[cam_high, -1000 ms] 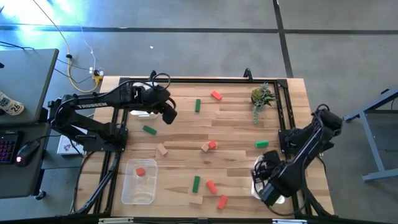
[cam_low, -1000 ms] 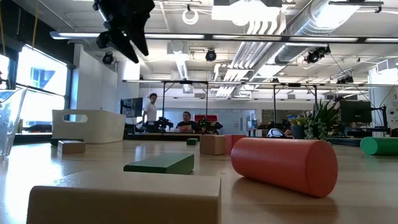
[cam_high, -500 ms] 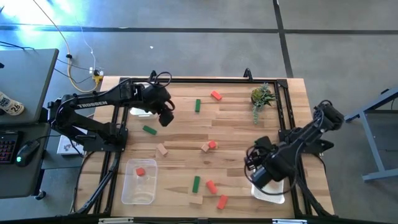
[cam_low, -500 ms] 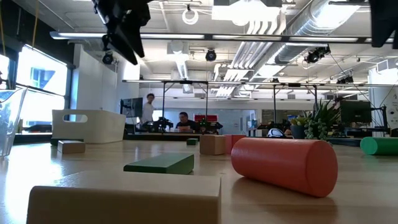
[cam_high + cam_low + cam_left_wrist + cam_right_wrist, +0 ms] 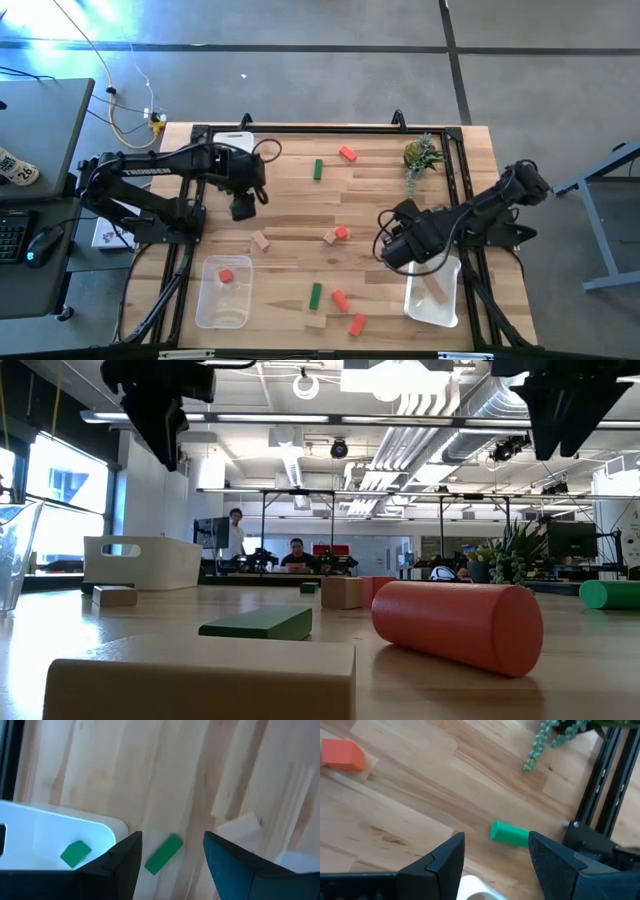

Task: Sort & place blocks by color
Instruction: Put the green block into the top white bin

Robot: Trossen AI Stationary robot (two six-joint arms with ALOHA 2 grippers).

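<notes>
The left gripper [image 5: 170,865] is hovering spread and empty over a green bar [image 5: 163,853], which the high view hides; the right gripper [image 5: 495,857] is gaping above a green cylinder [image 5: 509,833] near the table's [image 5: 370,190] edge

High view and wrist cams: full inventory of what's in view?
Red-orange wooden blocks: five; one in the clear plastic tray at lower left, the rest loose.
Green wooden blocks: at least five; one in the white tray.
Tan wooden blocks: at least four; three loose, the rest in the lower-right tray.
Second white tray: one, lower right.
Small green plant: one, upper right.
Left gripper: open, over a green block.
Right gripper: open, beside the second white tray.
</notes>
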